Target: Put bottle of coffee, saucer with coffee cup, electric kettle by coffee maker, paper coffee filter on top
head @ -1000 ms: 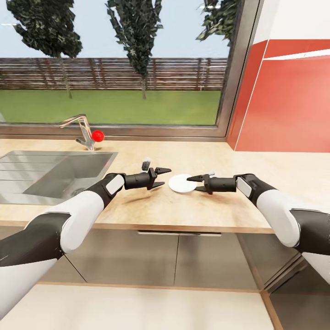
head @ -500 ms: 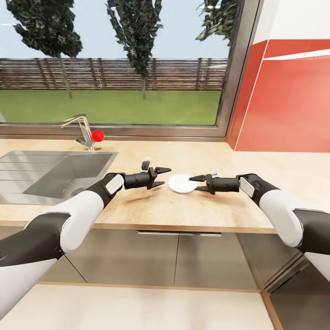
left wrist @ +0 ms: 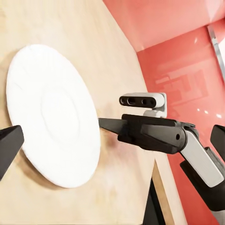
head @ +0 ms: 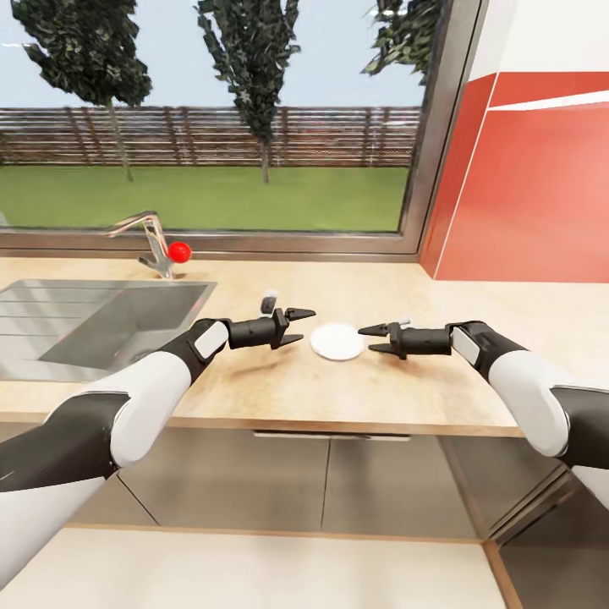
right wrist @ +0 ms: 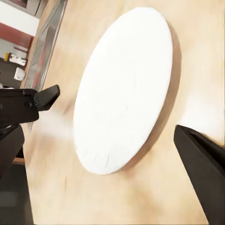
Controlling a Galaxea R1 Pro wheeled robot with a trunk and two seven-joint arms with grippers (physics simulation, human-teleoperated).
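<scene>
Your saucer [head: 337, 342] lies flat on the bench [head: 355, 389], right of the sink [head: 93, 321]. Your left gripper [head: 298, 326] and right gripper [head: 370, 339] flank it, both released, jaws apart, neither touching.

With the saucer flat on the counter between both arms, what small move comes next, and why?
Probably pull the right end effector farther back: the saucer lies flat on the countertop, ungripped, and both open end effectors flank it, the left end effector opposite.
</scene>
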